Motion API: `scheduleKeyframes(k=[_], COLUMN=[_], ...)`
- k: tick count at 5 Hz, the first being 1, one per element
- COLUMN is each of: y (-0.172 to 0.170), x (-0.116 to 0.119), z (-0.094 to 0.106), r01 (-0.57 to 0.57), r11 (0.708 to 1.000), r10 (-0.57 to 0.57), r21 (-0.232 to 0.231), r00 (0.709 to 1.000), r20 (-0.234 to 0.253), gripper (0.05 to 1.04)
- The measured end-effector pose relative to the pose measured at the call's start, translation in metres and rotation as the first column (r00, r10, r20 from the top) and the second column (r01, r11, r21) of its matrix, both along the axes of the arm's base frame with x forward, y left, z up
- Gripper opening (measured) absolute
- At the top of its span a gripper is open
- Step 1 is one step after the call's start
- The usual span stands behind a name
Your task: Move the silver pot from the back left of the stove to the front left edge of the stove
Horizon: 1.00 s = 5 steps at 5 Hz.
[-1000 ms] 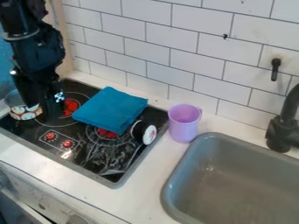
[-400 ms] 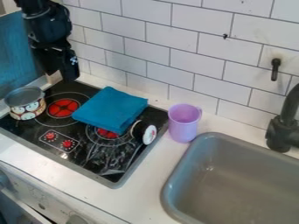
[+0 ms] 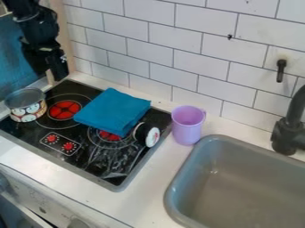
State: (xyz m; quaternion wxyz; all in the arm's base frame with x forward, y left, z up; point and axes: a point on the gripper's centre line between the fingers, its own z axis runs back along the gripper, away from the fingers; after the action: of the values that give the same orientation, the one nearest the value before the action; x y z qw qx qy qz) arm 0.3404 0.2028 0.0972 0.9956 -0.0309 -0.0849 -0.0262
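The gripper (image 3: 52, 70) hangs at the upper left, above the stove's back left corner and higher than the small pot. That pot (image 3: 26, 107), grey inside with a patterned outside, stands on the stove's left end. A folded blue cloth (image 3: 113, 110) lies across the middle of the black stove top (image 3: 95, 164). Against the cloth's right side, a black and white round object (image 3: 149, 135) rests tilted. The purple cup (image 3: 187, 127) is upright on the counter, just right of the stove.
A grey sink (image 3: 238, 187) takes up the lower right, with a black faucet (image 3: 289, 129) at its back right. White wall tiles (image 3: 196, 44) rise behind the counter (image 3: 146, 196). A blue panel (image 3: 18, 58) stands behind the arm.
The gripper has moved level from over the stove beside the pot to the stove's back left corner, then shifted slightly left. The pot, cloth and cup have kept their places.
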Motion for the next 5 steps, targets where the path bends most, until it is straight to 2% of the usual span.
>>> scheduleKeyframes(k=[1, 2, 4, 5], y=[0.010, 0.016, 0.027, 0.028], x=[0.006, 0.005, 0.004, 0.003], z=[-0.007, -0.015, -0.030, -0.041], r01=[-0.023, -0.047, -0.100, -0.122], r11=[1.000, 0.999, 0.989, 0.985], r10=[0.023, 0.048, 0.103, 0.123], r21=[-0.003, 0.025, 0.105, 0.119], r00=[1.000, 0.998, 0.994, 0.992], r20=[-0.014, -0.037, -0.026, -0.003], gripper=[1.003, 1.003, 1.003, 1.003])
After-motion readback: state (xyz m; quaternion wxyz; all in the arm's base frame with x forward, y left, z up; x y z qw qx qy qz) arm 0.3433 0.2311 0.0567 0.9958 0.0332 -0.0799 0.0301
